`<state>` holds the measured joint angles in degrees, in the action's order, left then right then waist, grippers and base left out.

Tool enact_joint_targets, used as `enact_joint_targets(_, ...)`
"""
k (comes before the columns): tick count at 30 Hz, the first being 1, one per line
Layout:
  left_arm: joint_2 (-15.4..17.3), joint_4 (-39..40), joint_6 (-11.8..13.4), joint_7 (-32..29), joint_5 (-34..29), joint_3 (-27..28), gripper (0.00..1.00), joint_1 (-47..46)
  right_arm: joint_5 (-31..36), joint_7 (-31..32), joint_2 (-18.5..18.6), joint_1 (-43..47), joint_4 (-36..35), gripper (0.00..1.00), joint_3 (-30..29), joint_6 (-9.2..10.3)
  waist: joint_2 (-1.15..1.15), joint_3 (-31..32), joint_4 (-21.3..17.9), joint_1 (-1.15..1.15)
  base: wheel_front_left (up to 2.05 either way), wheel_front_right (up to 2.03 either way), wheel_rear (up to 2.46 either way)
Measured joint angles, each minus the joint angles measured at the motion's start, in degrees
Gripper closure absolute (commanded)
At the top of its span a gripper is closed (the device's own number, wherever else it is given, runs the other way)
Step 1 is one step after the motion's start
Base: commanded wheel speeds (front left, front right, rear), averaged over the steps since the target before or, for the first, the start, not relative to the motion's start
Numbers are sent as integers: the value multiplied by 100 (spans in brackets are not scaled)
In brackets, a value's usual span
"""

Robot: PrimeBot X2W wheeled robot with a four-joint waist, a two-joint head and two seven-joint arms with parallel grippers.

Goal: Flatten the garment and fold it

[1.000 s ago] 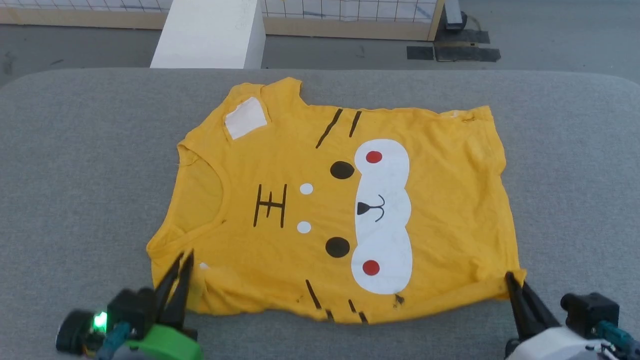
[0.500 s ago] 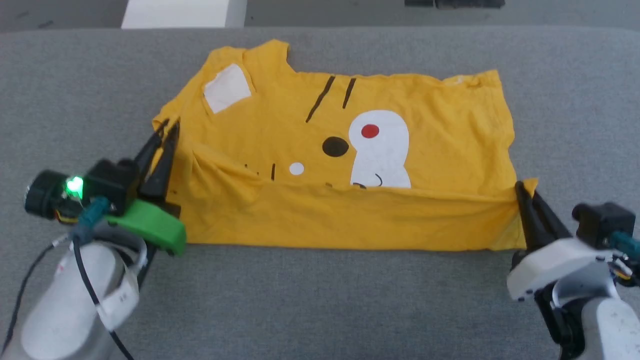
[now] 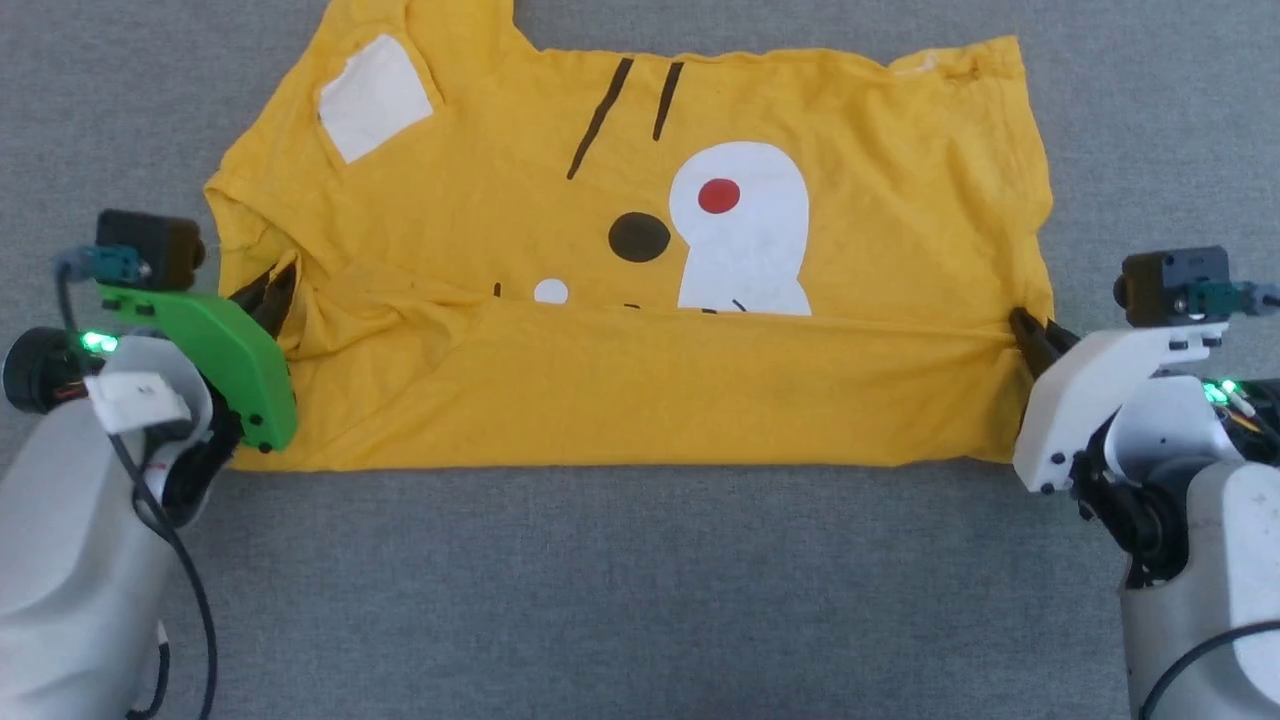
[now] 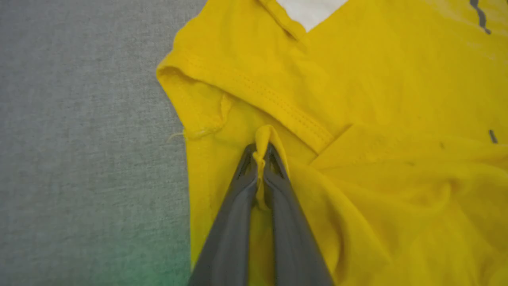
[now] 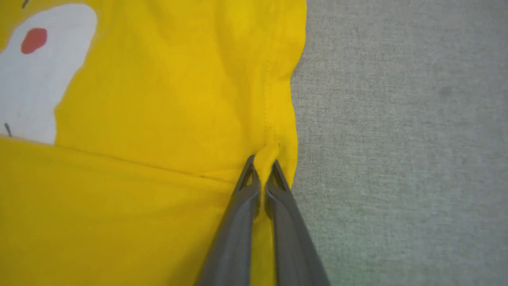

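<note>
- While the left gripper [image 4: 262, 153] clenches cloth by the collar and the right gripper [image 5: 262, 167] clenches the hem corner, I judge fold 1 in hand.
- The garment [image 3: 640, 400] lies on the grey surface [image 3: 640, 600], near half doubled over its print.
- Next move likely calls for level placement near the garment's middle, then release.
- Count: 1 garment, 2 grippers.

The left gripper [image 3: 283, 275] has a bright green plastic bracket [image 3: 225, 350]; the right gripper [image 3: 1017, 320] has a white plastic bracket [image 3: 1090, 385]. Both have long dark fingers [image 4: 234, 222], pale grey arms [image 3: 60, 560], black cables [image 3: 208, 660] and green lights [image 3: 95, 342].
</note>
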<state>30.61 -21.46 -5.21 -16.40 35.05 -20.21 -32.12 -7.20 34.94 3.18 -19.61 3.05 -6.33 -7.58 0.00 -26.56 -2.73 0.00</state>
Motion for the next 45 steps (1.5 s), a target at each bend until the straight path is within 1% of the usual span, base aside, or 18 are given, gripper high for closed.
enact_joint_targets(1,-7,82,41,-248,280,118,50,-8,-46,435,0,-36,-142,51,-10,0,0,2,-4,0,0,0,0)
enact_joint_targets(2,-25,104,85,-191,286,152,9,15,-48,493,-1,-32,-179,16,-10,0,0,16,3,0,0,0,0)
enact_joint_targets(3,-60,145,163,-62,275,179,0,62,-82,514,-5,-20,-220,0,-20,0,0,41,14,0,0,0,0)
enact_joint_targets(6,-164,310,432,531,111,257,0,277,-146,245,-12,129,-360,0,-64,0,0,161,51,0,0,0,0)
enact_joint_targets(11,-308,815,1001,1964,-240,578,0,886,-390,-1085,-15,497,-535,0,-94,0,0,455,114,0,0,0,0)
enact_joint_targets(14,-367,1159,1292,2527,-348,768,0,1270,-503,-1893,-18,815,-552,0,-54,0,0,644,143,0,0,0,0)
enact_joint_targets(17,-399,1412,1506,2715,-399,853,0,1707,-645,-2743,-22,1097,-560,0,45,0,0,815,158,0,0,0,0)
enact_joint_targets(21,-438,1577,1707,2447,-276,913,0,2248,-758,-3834,-24,1400,-544,0,78,0,0,975,140,-1,0,0,0)
enact_joint_targets(25,-423,1661,1848,1987,-38,976,0,2569,-877,-4506,-25,1667,-449,0,31,0,0,1023,54,-1,0,0,0)
enact_joint_targets(28,-414,1690,2040,1578,138,1048,0,2685,-818,-4738,-25,1720,-439,0,49,0,0,1019,-5,-1,0,0,0)
enact_joint_targets(29,-405,1737,2432,861,442,1209,0,2778,-617,-4891,-25,1722,-555,0,138,0,0,988,-114,-1,0,0,0)
enact_joint_targets(31,-400,1738,2562,544,599,1232,0,2802,-572,-4914,-25,1723,-595,0,180,0,0,981,-178,0,0,0,0)
enact_joint_targets(35,-347,1770,2655,29,788,1244,0,2801,-482,-4926,-25,1724,-613,0,275,0,0,970,-295,0,0,0,0)
enact_joint_targets(36,-250,1806,2689,-264,917,1238,93,2799,-374,-4934,-25,1725,-603,0,333,0,0,969,-342,-1,0,0,0)
enact_joint_targets(37,-198,1833,2687,-387,954,1221,100,2800,-325,-4934,-25,1725,-598,0,361,0,0,970,-361,-1,0,0,0)
enact_joint_targets(41,-171,1970,2622,-521,1001,1149,100,2800,-225,-4908,-25,1729,-578,0,417,0,0,978,-385,-1,0,0,0)
enact_joint_targets(44,-182,2016,2599,-515,999,1107,100,2803,-193,-4655,-25,1729,-505,0,391,0,0,987,-352,-1,0,0,0)
enact_joint_targets(45,-188,2027,2585,-515,999,1077,100,2803,-202,-4467,-25,1728,-461,0,357,0,0,991,-334,0,0,0,0)
